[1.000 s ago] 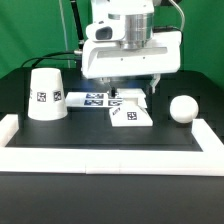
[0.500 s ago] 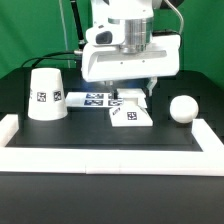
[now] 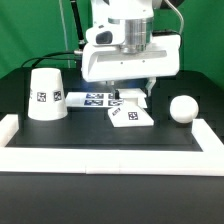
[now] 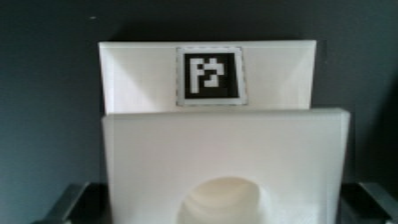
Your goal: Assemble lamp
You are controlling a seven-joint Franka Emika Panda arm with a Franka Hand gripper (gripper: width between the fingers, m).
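Lamp base (image 3: pixel 131 114) lay mid-worktop (image 3: pixel 100 142) directly under your gripper (image 3: pixel 134 97), between shade (image 3: pixel 45 94) and bulb (image 3: pixel 183 108); the fingers (image 3: pixel 151 92) had closed on it, so an off-centre pinch risked skewing or sliding it.

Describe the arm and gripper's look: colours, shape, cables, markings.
The arm is white, with a grey cylindrical section just above a boxy white hand body with rounded corners. The gripper ends in short dark fingers, which are only blurred dark shapes in the wrist view. Black cables run behind the arm. No markings are legible on it.
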